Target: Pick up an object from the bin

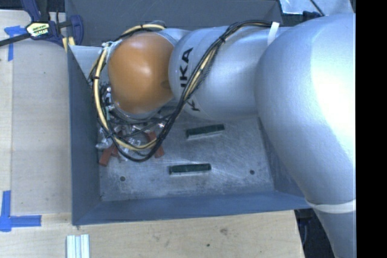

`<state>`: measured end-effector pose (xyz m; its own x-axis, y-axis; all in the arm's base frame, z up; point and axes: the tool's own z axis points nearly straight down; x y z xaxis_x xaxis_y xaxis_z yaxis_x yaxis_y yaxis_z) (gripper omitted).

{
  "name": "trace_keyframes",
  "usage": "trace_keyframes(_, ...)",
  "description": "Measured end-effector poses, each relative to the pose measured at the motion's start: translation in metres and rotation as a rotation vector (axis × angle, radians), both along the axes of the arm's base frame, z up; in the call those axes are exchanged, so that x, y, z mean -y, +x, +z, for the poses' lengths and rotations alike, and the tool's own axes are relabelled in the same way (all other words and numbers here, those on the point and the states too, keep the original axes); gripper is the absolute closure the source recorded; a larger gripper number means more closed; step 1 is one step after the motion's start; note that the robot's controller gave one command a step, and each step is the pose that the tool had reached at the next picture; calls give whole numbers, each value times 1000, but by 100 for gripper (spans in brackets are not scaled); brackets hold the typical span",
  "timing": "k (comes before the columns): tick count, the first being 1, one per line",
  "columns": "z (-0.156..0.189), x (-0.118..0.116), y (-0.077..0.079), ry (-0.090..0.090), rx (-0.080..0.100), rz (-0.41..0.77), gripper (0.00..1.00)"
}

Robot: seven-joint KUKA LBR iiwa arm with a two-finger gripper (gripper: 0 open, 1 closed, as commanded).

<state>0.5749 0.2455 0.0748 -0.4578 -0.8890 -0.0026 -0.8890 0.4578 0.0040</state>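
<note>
Lower dark green bar (pixel 190 170): flat on the bin floor near the front wall, just right of my hand. Nothing rests on it, so it looks free to lift.
Upper dark green bar (pixel 204 130): also flat, further back, close under my arm and apart from the lower one.
Bin (pixel 181 205): grey metal with sloped walls, which tend to send loose things down to the floor.
Hand (pixel 131 145): low in the bin's left part, left of both bars and over neither. I cannot tell whether it is open or closed.
Orange cover (pixel 138 72): sits on my wrist directly above the hand, which is why its state is hidden.
Cables (pixel 98 99): loop round the cover and hang below it.
Arm (pixel 242 75): reaches in from the right across the back half of the bin.
Step, as I judge it: the pick is not yet made, since both bars lie on the floor.
Next move: go right to the nearer, lower bar and close across its narrow width.
Risk: a slim bar may skid on the metal.
</note>
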Motion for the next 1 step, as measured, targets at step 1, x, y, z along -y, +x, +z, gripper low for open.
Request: trace_keyframes(1, 1, 0, 0, 0, 0, -1, 100)
